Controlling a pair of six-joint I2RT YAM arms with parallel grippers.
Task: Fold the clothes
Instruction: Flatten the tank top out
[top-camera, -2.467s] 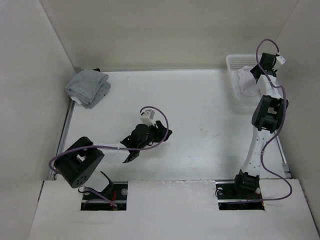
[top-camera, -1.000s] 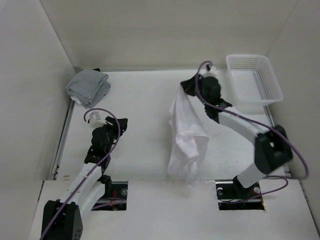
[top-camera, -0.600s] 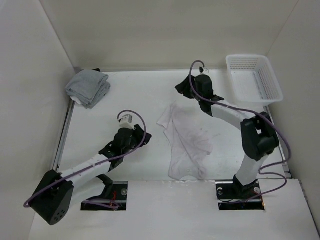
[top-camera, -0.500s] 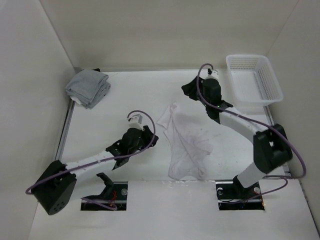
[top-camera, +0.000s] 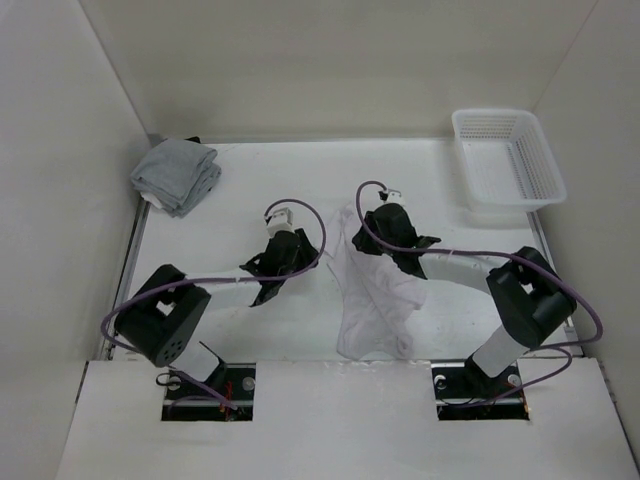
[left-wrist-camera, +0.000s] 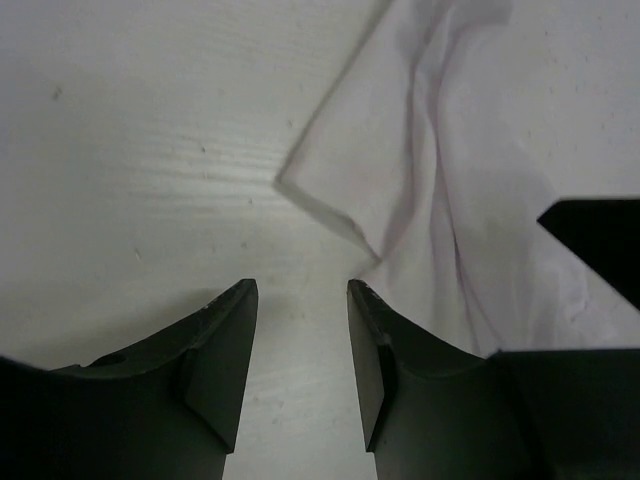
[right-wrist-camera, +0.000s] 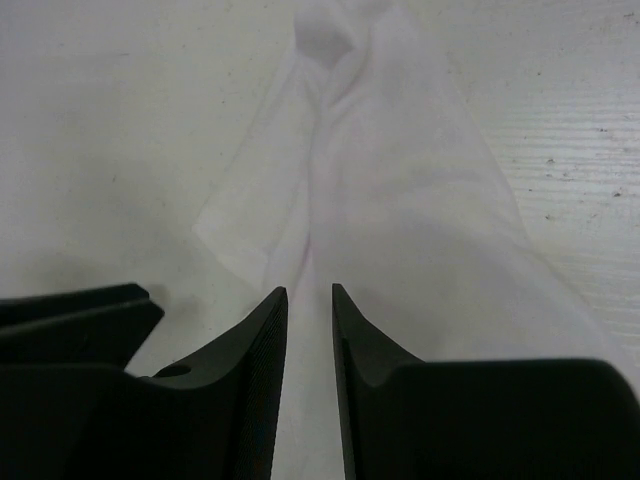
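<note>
Left hand (left-wrist-camera: 300, 290): open and empty, beside a corner of the clothes (left-wrist-camera: 430, 190).
Right hand (right-wrist-camera: 304, 292): jaws narrowly apart, holding nothing, above the bunched middle, frame centre, on the counter (top-camera: 250, 200).
Risk: close there and you'd likely pinch doubled layers, dragging wrinkles in.

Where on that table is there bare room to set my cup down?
The far strip of the table between the grey cloth bundle and the basket is bare. So is the left side between the bundle and the left arm. The middle is crowded: the white garment, with the right arm over it.
</note>
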